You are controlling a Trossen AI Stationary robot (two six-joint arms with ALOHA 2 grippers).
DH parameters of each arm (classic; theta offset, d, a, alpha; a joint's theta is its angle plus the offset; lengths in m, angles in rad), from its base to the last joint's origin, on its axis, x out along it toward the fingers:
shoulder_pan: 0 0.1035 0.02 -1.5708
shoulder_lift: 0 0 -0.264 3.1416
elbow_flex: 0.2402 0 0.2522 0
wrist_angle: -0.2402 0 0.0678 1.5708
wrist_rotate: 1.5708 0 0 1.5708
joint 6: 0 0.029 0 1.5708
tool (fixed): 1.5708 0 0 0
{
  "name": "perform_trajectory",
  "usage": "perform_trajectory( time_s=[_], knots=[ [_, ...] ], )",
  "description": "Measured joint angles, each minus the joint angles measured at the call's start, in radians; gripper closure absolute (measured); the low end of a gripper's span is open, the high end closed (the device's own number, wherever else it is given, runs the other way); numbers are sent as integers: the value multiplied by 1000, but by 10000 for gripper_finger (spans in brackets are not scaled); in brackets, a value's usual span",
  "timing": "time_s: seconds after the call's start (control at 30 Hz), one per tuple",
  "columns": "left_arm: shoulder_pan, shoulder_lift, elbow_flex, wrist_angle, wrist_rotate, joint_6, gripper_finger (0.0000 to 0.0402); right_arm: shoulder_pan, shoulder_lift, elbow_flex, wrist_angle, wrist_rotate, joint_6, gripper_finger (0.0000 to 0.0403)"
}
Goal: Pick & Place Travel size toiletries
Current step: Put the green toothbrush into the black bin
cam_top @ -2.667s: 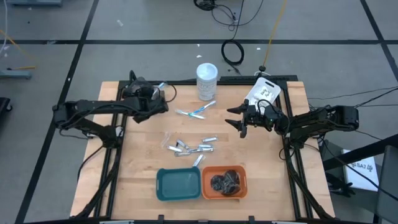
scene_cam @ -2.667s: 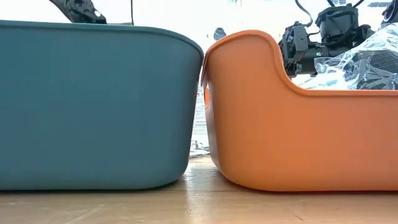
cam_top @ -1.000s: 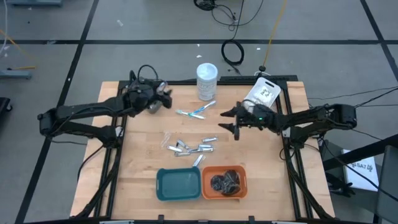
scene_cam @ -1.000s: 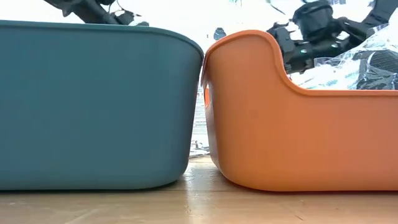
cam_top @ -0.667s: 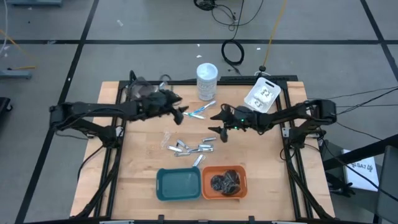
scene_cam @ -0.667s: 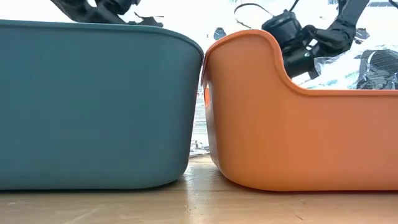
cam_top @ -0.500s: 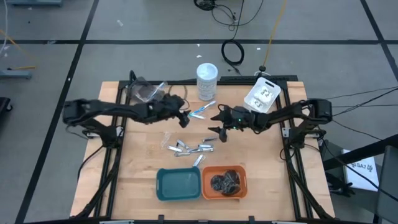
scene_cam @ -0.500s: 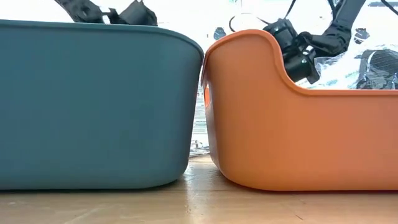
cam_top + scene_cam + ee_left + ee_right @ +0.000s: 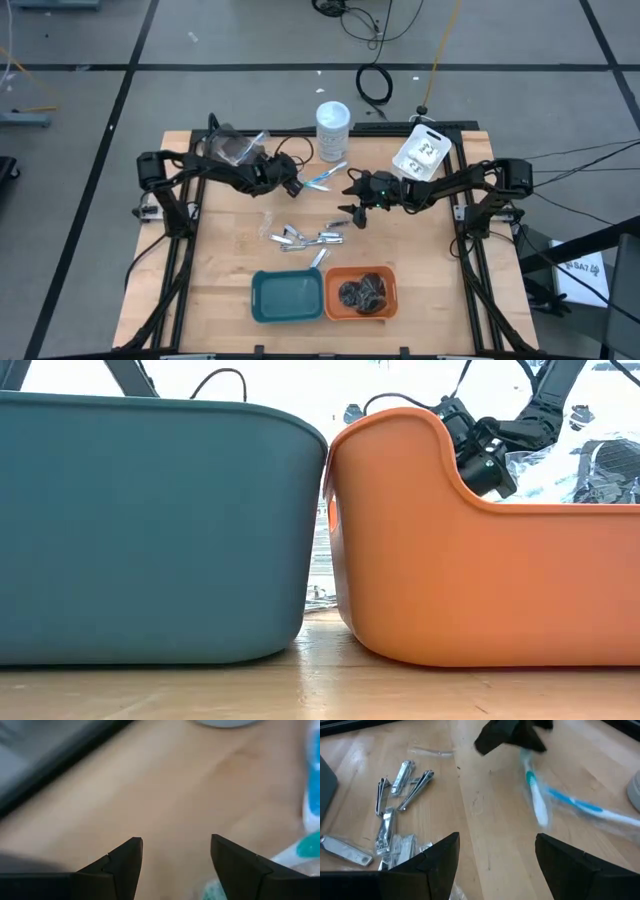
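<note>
Left gripper (image 9: 291, 186) spread, empty, just beside the wrapped toothbrushes (image 9: 318, 179); closing off-line could skid them away. Nail clippers (image 9: 305, 237) lie mid-table, near the teal tray (image 9: 256, 298). Right gripper (image 9: 352, 213) wide, empty, hovering close: 2 arms could collide.

Two thin black arms are showing jointed segments with black cables looping beside them. The left gripper (image 9: 292, 186) and right gripper (image 9: 352, 212) are wearing matte black, wedge-shaped fingers (image 9: 120, 862) with stepped inner edges. A green light is glowing near the right wrist.
</note>
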State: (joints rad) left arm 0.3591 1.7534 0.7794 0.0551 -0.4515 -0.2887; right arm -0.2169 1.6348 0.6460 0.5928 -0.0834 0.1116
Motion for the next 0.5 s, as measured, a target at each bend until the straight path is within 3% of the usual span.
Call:
perform_trajectory(
  time_s=[0.17,0.5],
  knots=[
    [-7,26,-1,52,272,-8,191,0,0,0,0,0,-3,156],
    [-114,28,0,360,437,44,227,-4,0,0,-8,-77,-73,156]
  ],
)
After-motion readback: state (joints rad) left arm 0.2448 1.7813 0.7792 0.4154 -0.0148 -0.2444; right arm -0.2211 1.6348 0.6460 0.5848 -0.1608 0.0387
